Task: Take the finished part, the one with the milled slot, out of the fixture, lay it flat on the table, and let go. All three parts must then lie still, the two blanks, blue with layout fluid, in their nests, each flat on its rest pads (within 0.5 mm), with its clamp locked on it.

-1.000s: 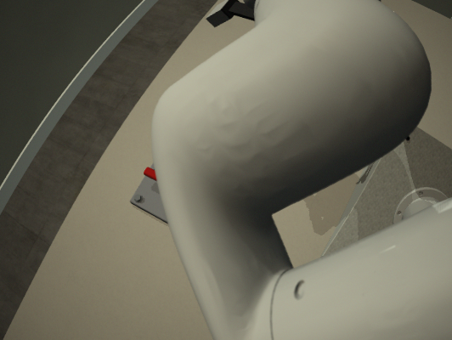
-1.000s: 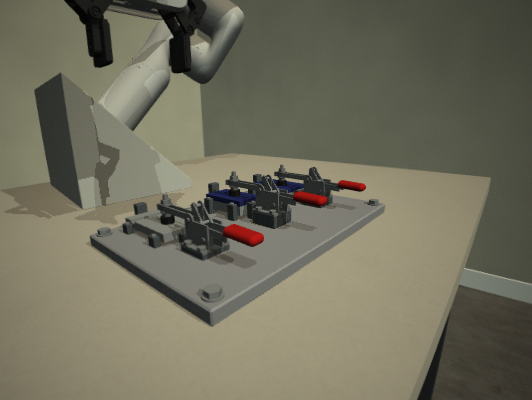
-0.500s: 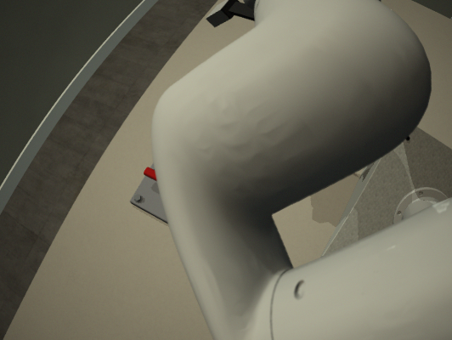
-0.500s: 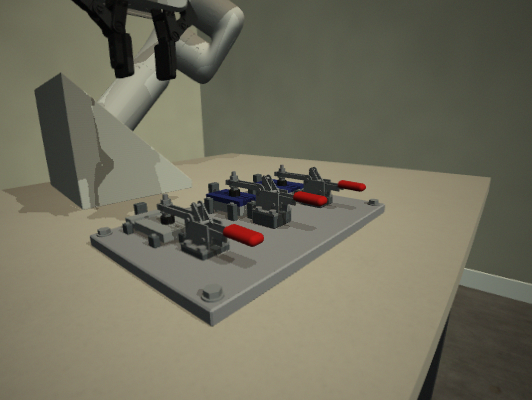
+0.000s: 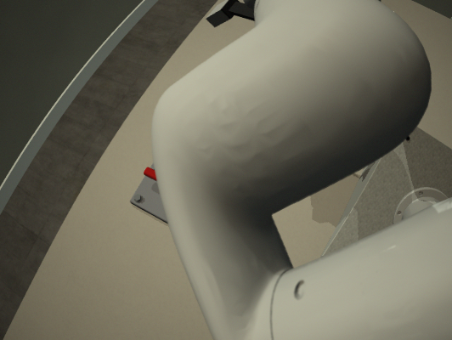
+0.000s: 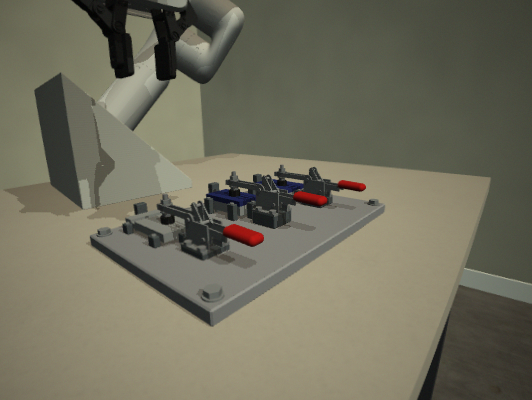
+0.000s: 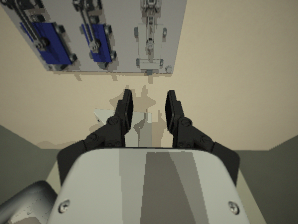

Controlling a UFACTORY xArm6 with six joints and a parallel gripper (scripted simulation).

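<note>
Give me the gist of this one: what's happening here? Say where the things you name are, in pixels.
A robot arm holds its gripper (image 6: 145, 75) (image 7: 149, 98), partly open with nothing between the fingers, up in the air away from the fixture plate (image 6: 295, 250) (image 7: 120, 55). Nothing is being handled. The bare metal part (image 6: 150, 225) and two blue blanks (image 6: 220, 196) (image 7: 58, 47) are all in the fixture, each with a clamp arm over it. Taking the bare part out and laying it on the table is yet to be done.

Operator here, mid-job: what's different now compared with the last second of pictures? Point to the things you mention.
The gripper (image 6: 145, 75) (image 7: 149, 98) has drawn its fingers closer together, from wide apart to about half open, with nothing between them. Most of that closing came in the first half second. The gray part (image 6: 152, 226) in the nearest nest, both blue blanks, the base plate (image 6: 300, 240) and the three red clamp handles stayed as they were.
</note>
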